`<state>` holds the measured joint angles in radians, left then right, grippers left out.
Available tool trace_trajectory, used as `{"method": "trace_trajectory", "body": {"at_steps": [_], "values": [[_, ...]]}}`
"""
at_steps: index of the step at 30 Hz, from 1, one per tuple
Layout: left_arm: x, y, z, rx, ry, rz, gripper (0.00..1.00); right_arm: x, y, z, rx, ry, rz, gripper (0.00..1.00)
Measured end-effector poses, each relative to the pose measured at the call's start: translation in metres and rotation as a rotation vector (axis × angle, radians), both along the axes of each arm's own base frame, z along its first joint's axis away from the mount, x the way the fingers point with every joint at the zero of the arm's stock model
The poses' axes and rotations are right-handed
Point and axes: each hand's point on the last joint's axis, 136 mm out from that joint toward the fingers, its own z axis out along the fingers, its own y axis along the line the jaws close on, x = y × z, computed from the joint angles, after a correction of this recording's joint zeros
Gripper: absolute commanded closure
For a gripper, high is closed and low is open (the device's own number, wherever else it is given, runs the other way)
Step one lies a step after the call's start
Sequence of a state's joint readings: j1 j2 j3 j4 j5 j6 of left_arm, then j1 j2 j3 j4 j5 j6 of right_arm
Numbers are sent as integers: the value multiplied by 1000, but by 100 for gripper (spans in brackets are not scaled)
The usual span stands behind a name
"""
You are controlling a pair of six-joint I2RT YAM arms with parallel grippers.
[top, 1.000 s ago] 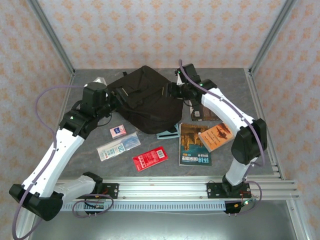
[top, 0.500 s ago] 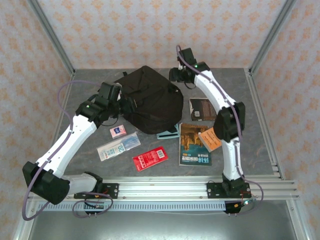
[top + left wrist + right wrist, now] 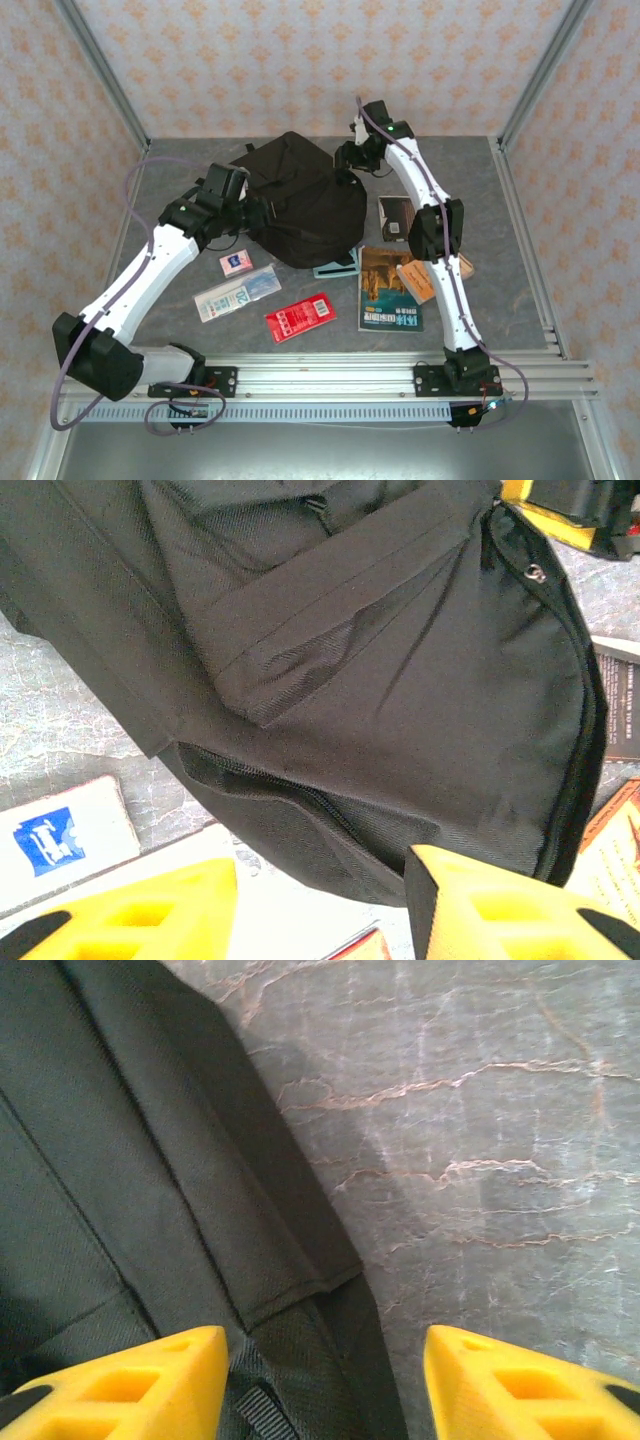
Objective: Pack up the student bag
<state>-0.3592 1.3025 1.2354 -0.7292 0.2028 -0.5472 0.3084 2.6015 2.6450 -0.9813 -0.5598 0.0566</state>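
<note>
The student bag (image 3: 300, 200) is a large black backpack lying flat in the middle of the table. My left gripper (image 3: 255, 212) is at its left side. In the left wrist view it (image 3: 320, 910) is open, with the bag's zippered lower edge (image 3: 300, 800) just ahead of the yellow fingers (image 3: 480, 900). My right gripper (image 3: 345, 160) is at the bag's upper right corner. It (image 3: 325, 1385) is open and straddles the edge of a black strap panel (image 3: 300, 1300), one finger over the fabric and the other over bare table.
In front of the bag lie a small blue-and-white card (image 3: 235, 263), a white and blue pack (image 3: 237, 293), a red packet (image 3: 300, 317), a cave-cover book (image 3: 388, 290), an orange book (image 3: 430, 272) and a dark book (image 3: 400, 218). A light blue item (image 3: 338, 266) pokes out under the bag.
The left arm swung in toward the bag's left side. The right arm folded up and its gripper shifted back to the bag's upper right corner, jaws narrowing a little.
</note>
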Motion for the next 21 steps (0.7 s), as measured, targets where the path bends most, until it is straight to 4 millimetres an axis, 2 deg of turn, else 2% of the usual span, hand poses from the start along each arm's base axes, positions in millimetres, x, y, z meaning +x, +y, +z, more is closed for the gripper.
{"method": "trace_trajectory", "body": {"at_steps": [1,2,4,11,15,18,21], "values": [[1,0,-2,3,7,0,52,-1,0,0,7,3,7,82],[1,0,-4,4,12,0,52,-1,1,0,16,10,7,91],[2,-1,-6,6,18,0,52,-3,1,0,30,20,9,100],[1,0,-5,6,14,0,52,-8,5,1,119,78,-8,100],[-3,1,6,0,-1,1,52,-23,5,8,171,123,-50,100],[-4,2,24,-13,-35,0,52,-41,6,29,240,130,-102,100],[-4,2,43,-29,-74,1,50,-61,8,60,339,102,-155,100]]}}
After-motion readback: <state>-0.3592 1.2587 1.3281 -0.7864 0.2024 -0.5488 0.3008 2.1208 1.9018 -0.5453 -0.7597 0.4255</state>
